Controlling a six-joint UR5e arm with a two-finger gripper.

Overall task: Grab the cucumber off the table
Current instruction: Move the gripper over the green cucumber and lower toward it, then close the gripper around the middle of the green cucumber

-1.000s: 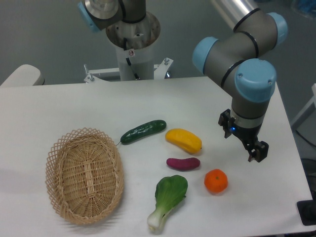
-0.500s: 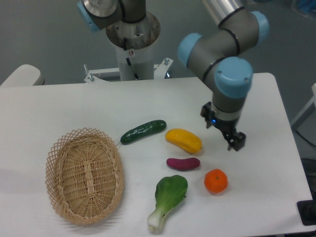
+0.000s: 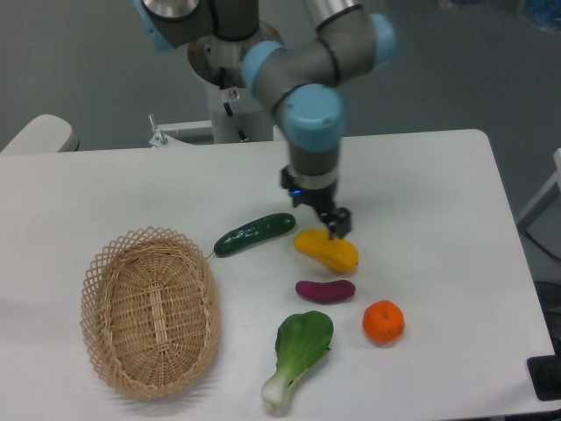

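A woven basket (image 3: 151,311) sits at the left of the table (image 3: 88,193), and just beyond its upper right rim lies the cucumber (image 3: 254,234), tilted with its right end higher. It looks stiff, light and glossy (so probably slippery), and a grip across its narrow middle seems the safest hold. Right of it, the gripper (image 3: 337,224) hangs over the yellow vegetable (image 3: 326,249), holding nothing; how wide its jaws stand I cannot tell from this angle
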